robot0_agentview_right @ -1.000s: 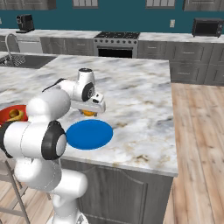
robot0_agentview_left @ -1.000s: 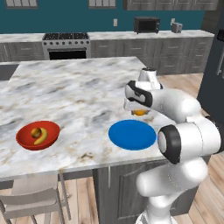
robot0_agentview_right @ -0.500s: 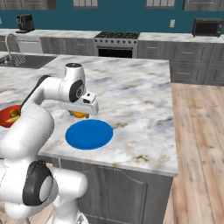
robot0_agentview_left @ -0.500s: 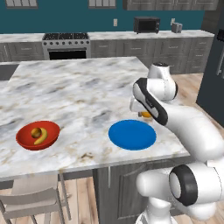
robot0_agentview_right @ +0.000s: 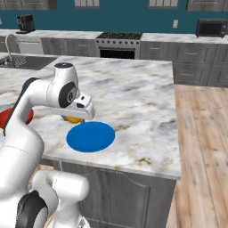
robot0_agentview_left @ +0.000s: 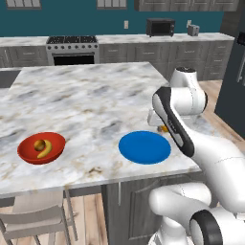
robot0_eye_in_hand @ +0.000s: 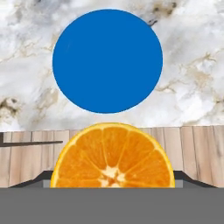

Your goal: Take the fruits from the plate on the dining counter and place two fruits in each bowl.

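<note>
Over the marble dining counter (robot0_agentview_left: 86, 95), beside the emptied blue plate (robot0_agentview_left: 144, 147), the hand (robot0_eye_in_hand: 113, 186) grips a cut orange half (robot0_eye_in_hand: 113, 156), which could slip free and roll before reaching a bowl.

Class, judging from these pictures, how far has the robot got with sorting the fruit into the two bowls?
Done: the red bowl holds a banana and a brownish fruit, and the blue plate is bare. In hand: an orange half sits between the fingers above the counter. Left: this orange needs a bowl; no second bowl is in sight.
</note>
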